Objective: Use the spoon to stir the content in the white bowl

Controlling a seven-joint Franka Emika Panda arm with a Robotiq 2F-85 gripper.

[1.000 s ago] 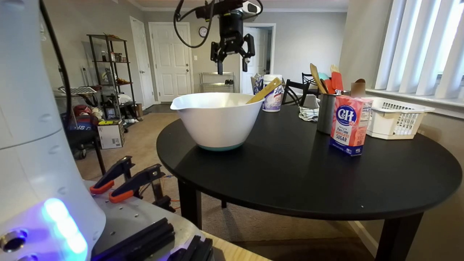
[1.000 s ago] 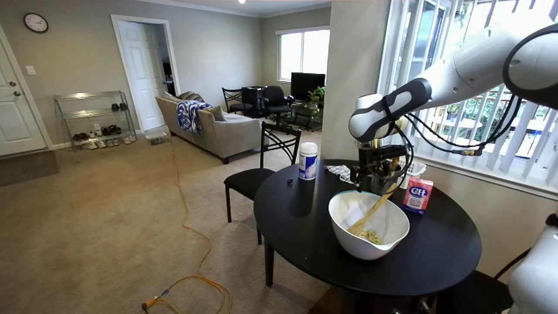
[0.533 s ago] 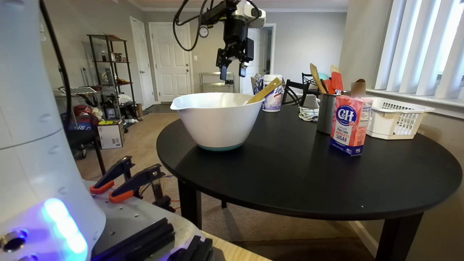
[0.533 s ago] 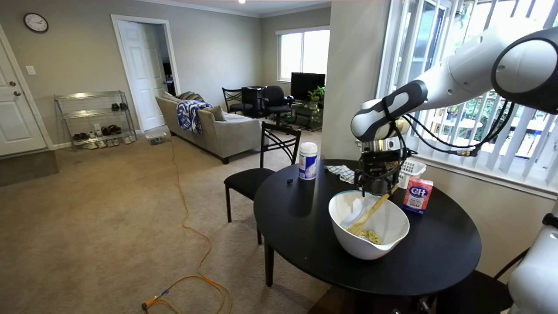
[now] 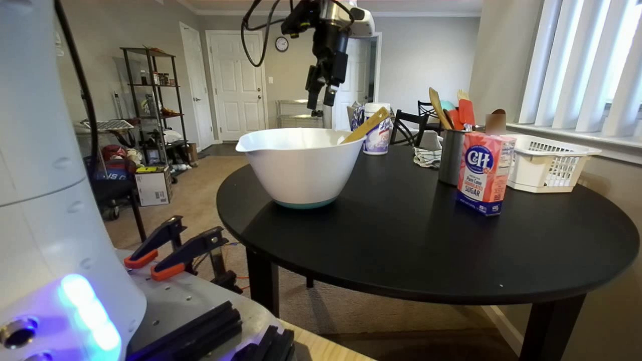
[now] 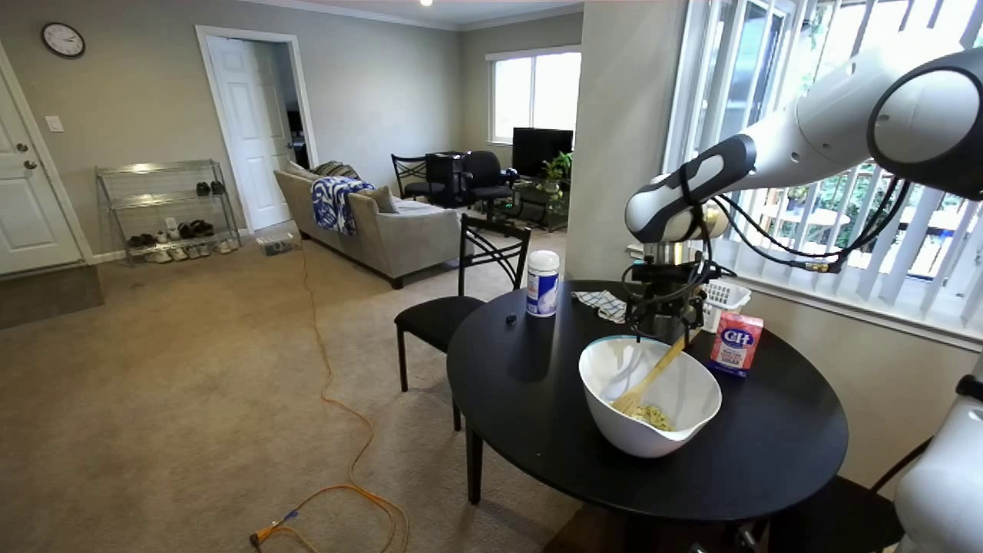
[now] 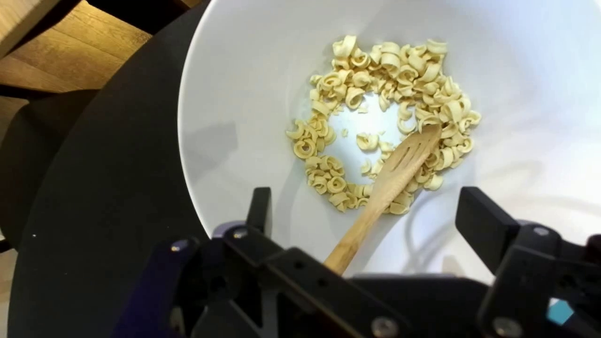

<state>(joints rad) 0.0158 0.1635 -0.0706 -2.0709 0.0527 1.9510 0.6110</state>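
The white bowl (image 5: 303, 168) stands upright on the black table; it also shows in an exterior view (image 6: 633, 438) and in the wrist view (image 7: 235, 89). Curled pasta (image 7: 399, 65) lies in a ring on its bottom. The pale wooden spoon (image 7: 392, 180) has a slotted head resting on the pasta. Its handle leans over the rim, in both exterior views (image 5: 368, 125) (image 6: 653, 376). My gripper (image 5: 321, 102) is open and empty, tilted, above the bowl's far side (image 6: 662, 338). In the wrist view its fingers (image 7: 364, 206) stand apart, and its body hides the handle's end.
On the table (image 5: 401, 245) stand a sugar box (image 5: 481, 173), a metal utensil holder (image 5: 451, 158), a white basket (image 5: 549, 165) and a wipes canister (image 6: 542, 284). A checked cloth (image 6: 601, 305) lies at the back. A chair (image 6: 461, 307) stands beside the table.
My gripper has turned and tilted, and moved slightly right and down in an exterior view, closer to the spoon's handle. The bowl and spoon have not moved.
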